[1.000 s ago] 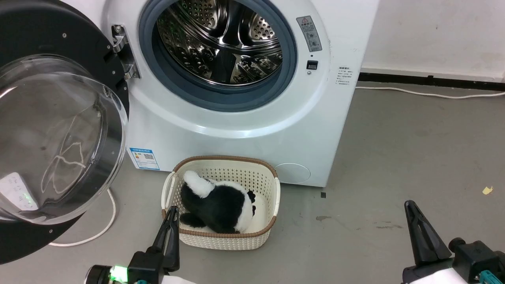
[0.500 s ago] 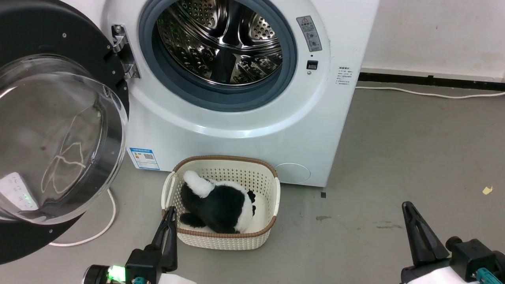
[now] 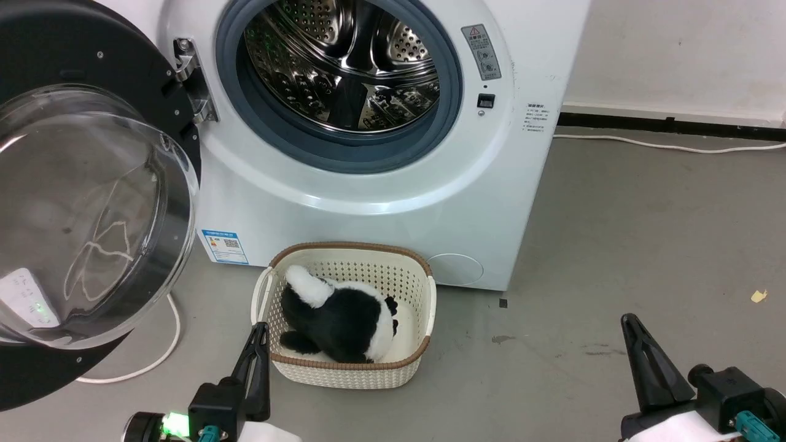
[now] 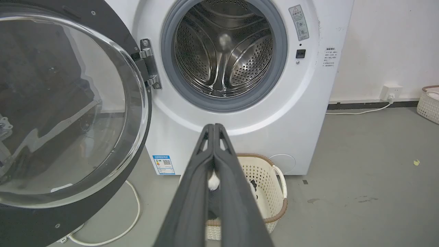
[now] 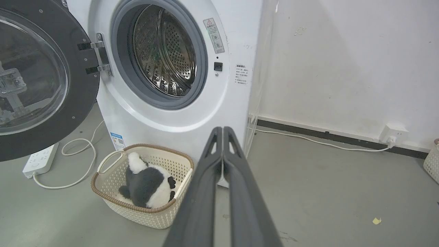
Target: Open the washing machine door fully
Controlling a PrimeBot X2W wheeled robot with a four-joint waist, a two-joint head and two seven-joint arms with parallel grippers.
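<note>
Door [image 3: 86, 209] hangs swung wide, ahead-left of the left hand [image 3: 263, 331]; the job looks done. It and the right hand [image 3: 626, 320] are clenched, empty.

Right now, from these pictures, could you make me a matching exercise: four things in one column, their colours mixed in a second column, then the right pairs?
Things:
1. door
2. drum
3. basket
4. toy

Colours:
A. black and white
B. cream with a brown rim
C. shiny steel
D. black, with clear glass

Pairs: 1-D, 2-C, 3-B, 4-A
</note>
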